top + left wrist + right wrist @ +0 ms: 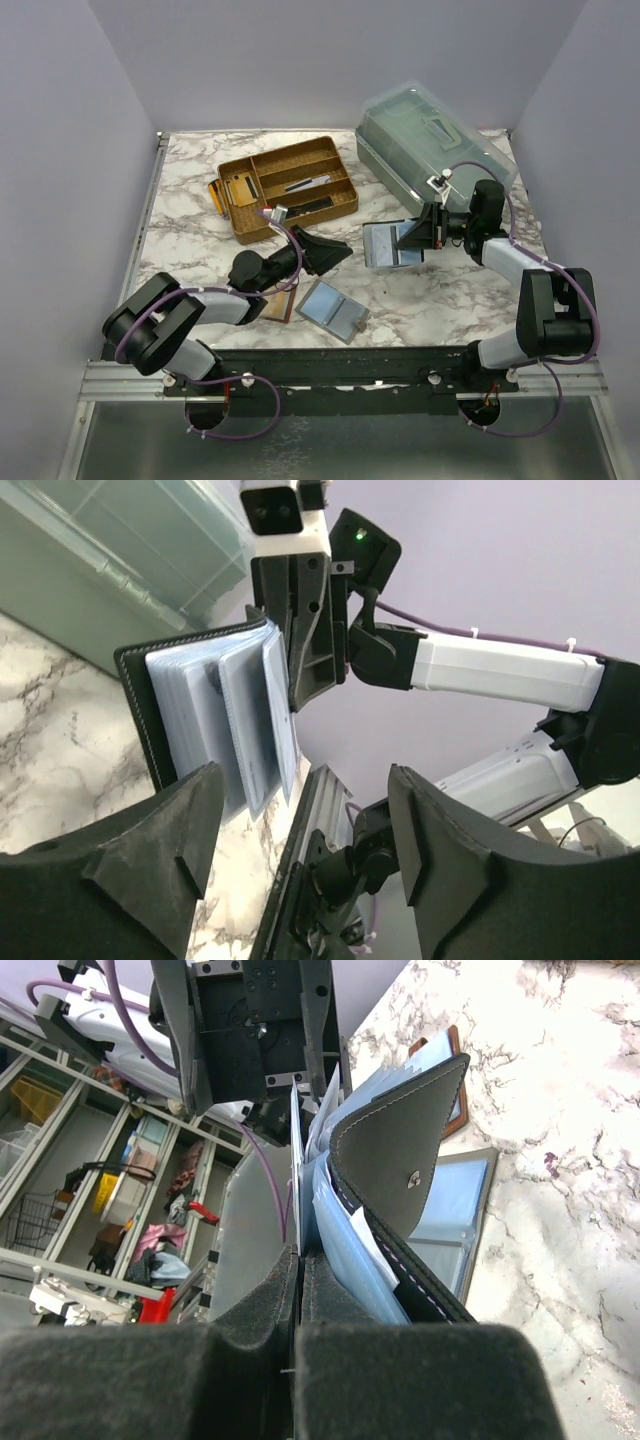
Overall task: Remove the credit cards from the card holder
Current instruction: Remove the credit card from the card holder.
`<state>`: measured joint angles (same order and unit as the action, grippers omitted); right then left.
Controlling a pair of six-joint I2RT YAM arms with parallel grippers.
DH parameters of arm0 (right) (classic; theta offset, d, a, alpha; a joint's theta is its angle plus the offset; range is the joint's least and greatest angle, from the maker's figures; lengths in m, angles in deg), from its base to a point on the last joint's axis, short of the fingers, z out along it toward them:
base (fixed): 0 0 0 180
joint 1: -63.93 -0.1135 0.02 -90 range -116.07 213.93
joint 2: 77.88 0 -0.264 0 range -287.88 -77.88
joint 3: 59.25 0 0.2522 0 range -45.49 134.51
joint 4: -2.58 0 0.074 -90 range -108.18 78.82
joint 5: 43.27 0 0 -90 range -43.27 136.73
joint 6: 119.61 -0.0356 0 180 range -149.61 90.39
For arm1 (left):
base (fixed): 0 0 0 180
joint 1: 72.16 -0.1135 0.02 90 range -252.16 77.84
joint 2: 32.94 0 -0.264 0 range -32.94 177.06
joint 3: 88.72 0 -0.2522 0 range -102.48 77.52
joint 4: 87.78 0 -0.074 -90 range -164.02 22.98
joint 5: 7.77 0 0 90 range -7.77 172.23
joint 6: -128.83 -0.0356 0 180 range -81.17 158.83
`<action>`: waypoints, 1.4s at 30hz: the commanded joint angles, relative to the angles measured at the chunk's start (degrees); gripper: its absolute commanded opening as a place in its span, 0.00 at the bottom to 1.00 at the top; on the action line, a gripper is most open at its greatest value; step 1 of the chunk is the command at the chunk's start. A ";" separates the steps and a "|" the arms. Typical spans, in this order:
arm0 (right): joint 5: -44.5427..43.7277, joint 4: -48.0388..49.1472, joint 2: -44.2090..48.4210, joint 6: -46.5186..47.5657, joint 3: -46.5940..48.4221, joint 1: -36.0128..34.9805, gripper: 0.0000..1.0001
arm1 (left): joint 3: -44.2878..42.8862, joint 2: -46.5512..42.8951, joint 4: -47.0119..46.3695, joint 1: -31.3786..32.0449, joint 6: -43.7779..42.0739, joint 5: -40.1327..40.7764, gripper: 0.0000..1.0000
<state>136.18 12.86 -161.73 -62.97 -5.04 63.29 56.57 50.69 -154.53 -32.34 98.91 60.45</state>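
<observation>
Black on black: clamps card holder in right gripper, spreads left gripper empty, leaves credit cards pocketed.

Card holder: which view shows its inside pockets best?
Left wrist view: the card holder faces it, open, pockets fanned out. Top view shows it small; right wrist view shows mostly its black outside.

Looks like a robotics lab to me: marble-look table boxed in by plain walls, two robot arms bolted to a metal rail, cluttered storage shelves behind.
</observation>
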 commanded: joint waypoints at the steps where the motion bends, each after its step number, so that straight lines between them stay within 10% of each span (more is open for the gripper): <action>1: 5.30 2.25 0.78 -0.23 0.67 0.29 0.00 | 1.86 -1.68 4.24 -0.16 -3.67 3.13 0.79; 5: 5.81 3.45 1.27 -1.16 0.43 0.29 0.00 | 0.19 2.34 3.97 -0.12 -2.61 0.47 0.99; 16: 7.36 7.10 1.78 -5.27 0.53 0.15 0.00 | -4.35 17.36 -14.36 -0.14 2.93 -2.55 0.99; 29: 7.24 10.20 1.80 -10.74 3.40 -1.89 0.00 | -8.36 17.64 -14.41 0.23 6.07 -5.28 0.89; 42: 6.09 68.06 -6.60 -55.24 -1.19 -2.17 0.00 | -12.13 17.44 -14.49 0.29 10.10 -8.65 0.55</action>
<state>136.32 55.50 -164.97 -100.02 -5.59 61.30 45.86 68.22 -159.25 -32.28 107.34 54.27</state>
